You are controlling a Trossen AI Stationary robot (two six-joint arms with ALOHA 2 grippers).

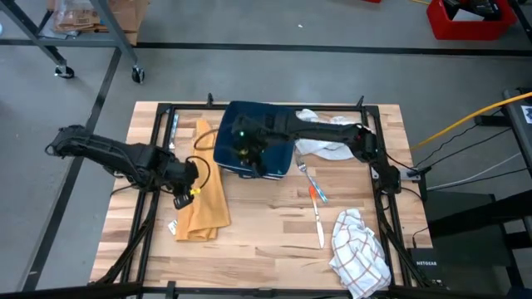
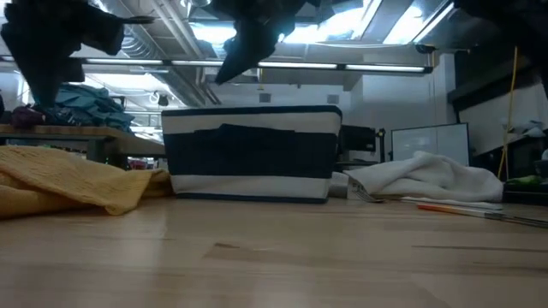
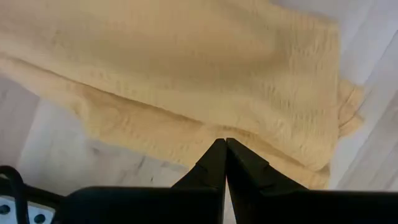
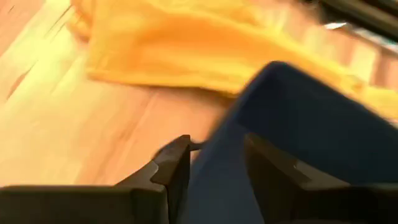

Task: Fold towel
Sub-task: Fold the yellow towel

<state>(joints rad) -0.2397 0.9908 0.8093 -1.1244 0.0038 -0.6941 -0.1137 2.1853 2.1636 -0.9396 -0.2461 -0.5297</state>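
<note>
The yellow towel (image 1: 204, 203) lies folded on the wooden bench (image 1: 266, 241), at about 8 o'clock from the middle, in a long, fairly flat strip. The left hand (image 1: 193, 184) hangs just over its edge with its two fingers pressed tight together and nothing between them. The right hand (image 1: 248, 149) is over the dark blue basket (image 1: 278, 116), at about 12 o'clock on the bench. Its fingers stand partly apart, one on each side of the basket's cloth wall, but I cannot tell if they really pinch it.

To do this step well, the left hand should probably open first, then come down on one corner of the towel and take only the top layer. It would help to pull the towel smooth before folding, because it is slightly creased now. The basket sits just beside the towel, so the fold needs room away from it.

A white cloth (image 1: 320, 145) lies at 1 o'clock, a checked cloth (image 1: 359, 245) at 5 o'clock, and a fork (image 1: 303, 173) lies between them.

Around the bench is grey floor. A red box (image 1: 470, 18) sits far off at 1 o'clock.
</note>
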